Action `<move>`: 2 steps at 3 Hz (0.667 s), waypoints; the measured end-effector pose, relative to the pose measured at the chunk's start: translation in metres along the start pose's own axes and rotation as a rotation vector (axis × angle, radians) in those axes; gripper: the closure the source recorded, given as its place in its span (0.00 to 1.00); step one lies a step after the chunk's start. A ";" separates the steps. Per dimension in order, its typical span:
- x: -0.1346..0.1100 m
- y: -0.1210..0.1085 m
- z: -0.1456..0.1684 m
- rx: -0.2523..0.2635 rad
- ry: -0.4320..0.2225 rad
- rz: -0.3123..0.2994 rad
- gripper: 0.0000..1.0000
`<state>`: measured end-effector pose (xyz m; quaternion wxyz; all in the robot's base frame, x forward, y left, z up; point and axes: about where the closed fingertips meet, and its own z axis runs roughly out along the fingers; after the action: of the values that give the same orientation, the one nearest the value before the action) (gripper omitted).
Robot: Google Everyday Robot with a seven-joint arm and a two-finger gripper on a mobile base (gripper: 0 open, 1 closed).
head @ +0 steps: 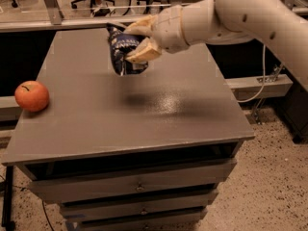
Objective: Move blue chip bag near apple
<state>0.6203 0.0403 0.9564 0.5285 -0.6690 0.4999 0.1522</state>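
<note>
The blue chip bag [121, 52] is a crinkled dark navy foil bag with white print. It hangs in the air above the middle of the grey table [159, 114], casting a shadow below. My gripper [137, 41] is shut on the bag's right side, its cream fingers [144, 52] pinching it, with the white arm reaching in from the upper right. The apple [32, 96] is red-orange with a short dark stem. It sits at the table's left edge, well to the lower left of the bag.
The table is a grey cabinet top with drawers [139, 186] below its front edge. A metal rail [53, 8] and office chairs stand behind the table. A cable [260, 76] hangs at the right. The floor is speckled.
</note>
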 end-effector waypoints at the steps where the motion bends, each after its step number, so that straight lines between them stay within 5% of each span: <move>1: -0.012 -0.010 0.054 -0.065 -0.084 -0.044 1.00; 2: -0.012 -0.005 0.093 -0.131 -0.128 -0.037 1.00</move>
<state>0.6488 0.1263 0.9312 0.5172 -0.7002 0.4417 0.2173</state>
